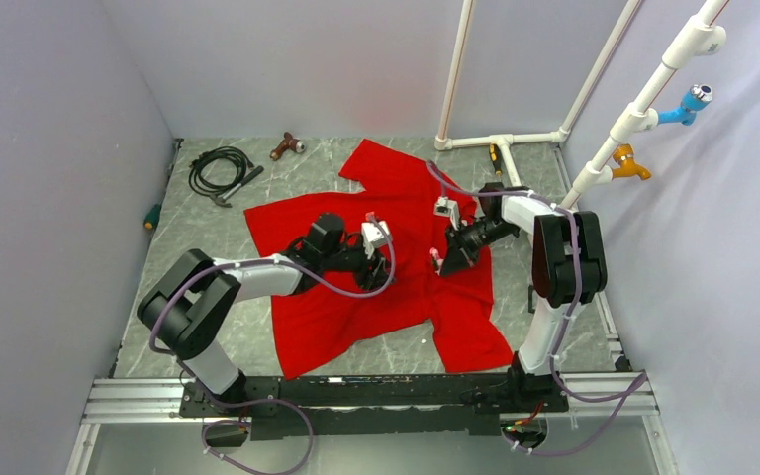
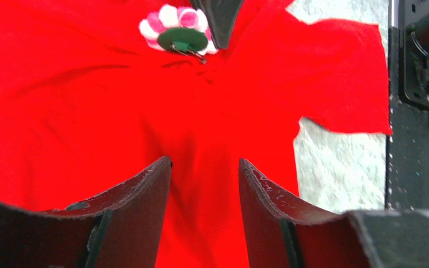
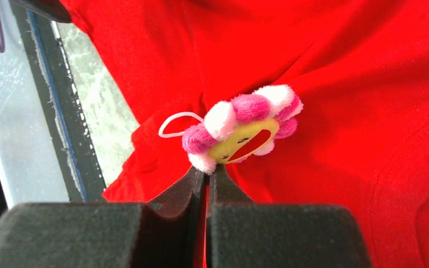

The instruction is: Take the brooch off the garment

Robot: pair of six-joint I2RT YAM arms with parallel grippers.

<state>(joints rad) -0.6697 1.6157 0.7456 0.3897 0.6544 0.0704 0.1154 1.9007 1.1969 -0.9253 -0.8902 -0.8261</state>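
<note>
Grey marbled tabletop (image 1: pixel 208 226), red garment (image 1: pixel 406 292), lilac walls (image 1: pixel 59 148)

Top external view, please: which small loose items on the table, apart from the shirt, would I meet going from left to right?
Green-handled tool → coiled black cable → brown tool → yellow-and-black tool.

Pale lavender walls (image 1: pixel 49 148) enclose a grey marbled tabletop (image 1: pixel 188 223) — white pipes (image 1: pixel 455 74) behind.

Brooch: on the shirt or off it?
On, it seems: the shirt puckers up to the green back of the brooch, while the right fingers pinch its lower edge. Whether it is unfastened, cannot tell.
</note>
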